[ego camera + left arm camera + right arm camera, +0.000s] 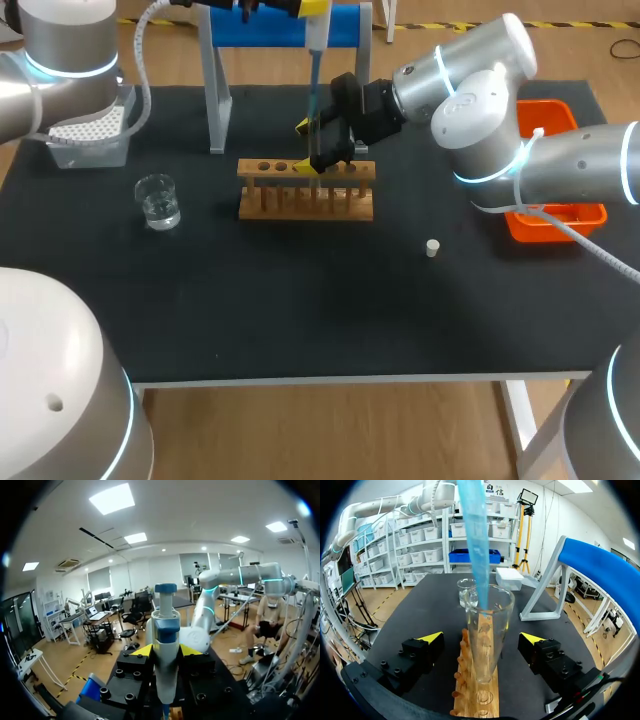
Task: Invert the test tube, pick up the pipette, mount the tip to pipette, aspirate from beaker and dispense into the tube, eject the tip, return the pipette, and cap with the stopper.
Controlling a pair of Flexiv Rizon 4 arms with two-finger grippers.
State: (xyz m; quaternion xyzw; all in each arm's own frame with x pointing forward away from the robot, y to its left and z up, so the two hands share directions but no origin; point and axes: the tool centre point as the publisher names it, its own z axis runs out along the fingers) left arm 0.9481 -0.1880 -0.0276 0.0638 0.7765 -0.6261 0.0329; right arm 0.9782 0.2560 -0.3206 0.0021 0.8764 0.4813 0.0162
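Note:
My left gripper [162, 651] is shut on the white and blue pipette [165, 635], held upright high above the rack [306, 190]. The pipette's long blue tip [475, 545] reaches down into the mouth of the clear test tube [487, 630]. That tube [318, 150] stands upright in the wooden rack [475, 695]. My right gripper [482, 637] is open, one finger on each side of the tube, with a gap to the glass on both sides. The beaker [158, 200] with water stands left of the rack. The small white stopper [432, 247] lies on the mat to the right.
A blue and grey pipette stand [280, 25] rises behind the rack. A white tip box [85, 135] sits at the back left, an orange tray [555, 215] at the right edge. My right arm [480, 110] comes in over the table's right side.

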